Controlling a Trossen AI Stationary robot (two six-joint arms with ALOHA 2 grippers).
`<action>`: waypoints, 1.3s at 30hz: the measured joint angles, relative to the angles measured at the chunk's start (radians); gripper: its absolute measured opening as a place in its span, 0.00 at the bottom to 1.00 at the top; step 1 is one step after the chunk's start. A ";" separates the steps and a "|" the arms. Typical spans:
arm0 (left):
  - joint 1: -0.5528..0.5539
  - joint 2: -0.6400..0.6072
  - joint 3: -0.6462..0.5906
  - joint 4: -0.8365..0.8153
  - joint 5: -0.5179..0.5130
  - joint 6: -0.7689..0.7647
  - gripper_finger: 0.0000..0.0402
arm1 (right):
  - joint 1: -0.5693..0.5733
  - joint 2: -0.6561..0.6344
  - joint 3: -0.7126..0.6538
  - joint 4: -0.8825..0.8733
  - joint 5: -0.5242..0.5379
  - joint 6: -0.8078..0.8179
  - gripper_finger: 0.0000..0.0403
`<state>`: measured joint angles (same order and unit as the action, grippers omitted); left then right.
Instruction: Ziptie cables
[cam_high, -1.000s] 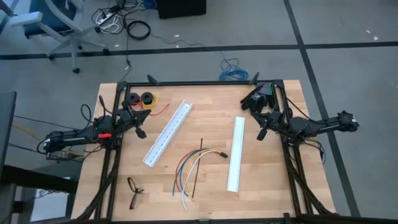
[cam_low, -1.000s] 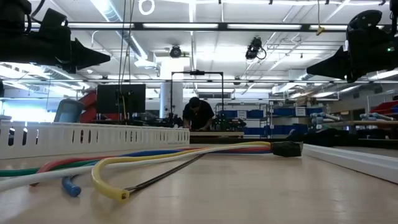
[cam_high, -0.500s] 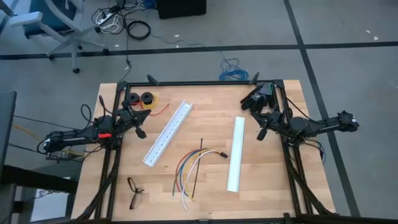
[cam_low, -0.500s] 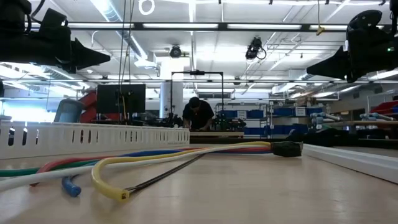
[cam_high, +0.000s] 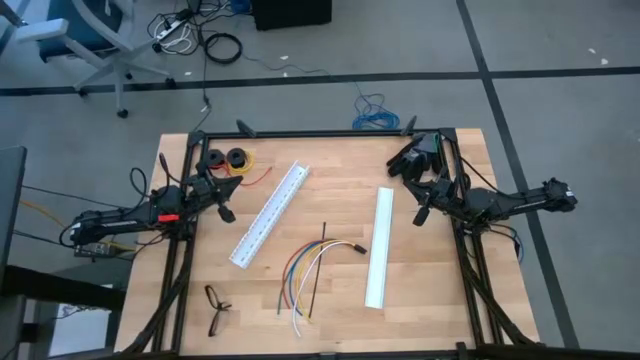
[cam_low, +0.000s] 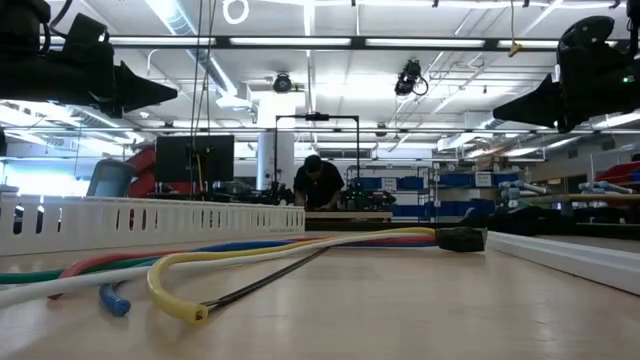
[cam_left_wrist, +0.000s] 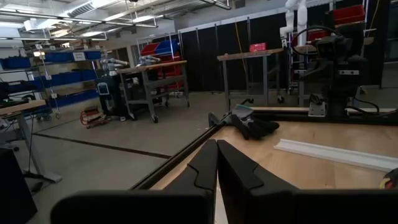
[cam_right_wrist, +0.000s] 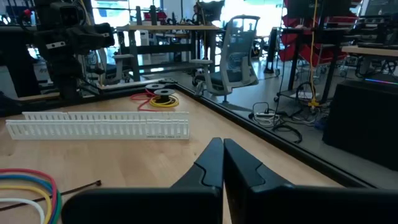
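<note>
While both our arms hang above the table's side edges, nothing is held. Nearest the front edge of the wooden table (cam_high: 340, 320) lie the cables (cam_high: 300, 275), fanned loose ends forward, their black connector (cam_high: 359, 249) farther back. The ziptie (cam_high: 317, 268) runs straight through the bundle, touching it. Beyond sit two white rails (cam_high: 268, 214), one each side, well apart. Our left gripper (cam_high: 226, 213) hovers by the left edge, fingers pressed together in its wrist view; our right gripper (cam_high: 421, 215) by the right edge, fingers likewise together. Two black spools (cam_high: 226, 158) rest at the far left corner.
</note>
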<state>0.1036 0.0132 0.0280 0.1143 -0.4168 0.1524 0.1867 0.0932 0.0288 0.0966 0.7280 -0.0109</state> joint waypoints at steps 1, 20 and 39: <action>0.000 0.000 0.000 0.000 0.000 0.000 0.05 | 0.000 0.000 0.000 0.000 0.000 0.000 0.00; 0.000 0.000 0.000 0.047 0.000 0.108 0.05 | 0.000 0.000 0.000 0.000 0.000 0.000 0.00; 0.000 0.000 0.000 0.072 0.000 0.098 0.05 | -0.009 0.005 0.000 0.090 -0.064 0.008 0.00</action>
<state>0.1036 0.0128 0.0280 0.1858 -0.4168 0.2504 0.1780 0.0980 0.0284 0.1862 0.6641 -0.0031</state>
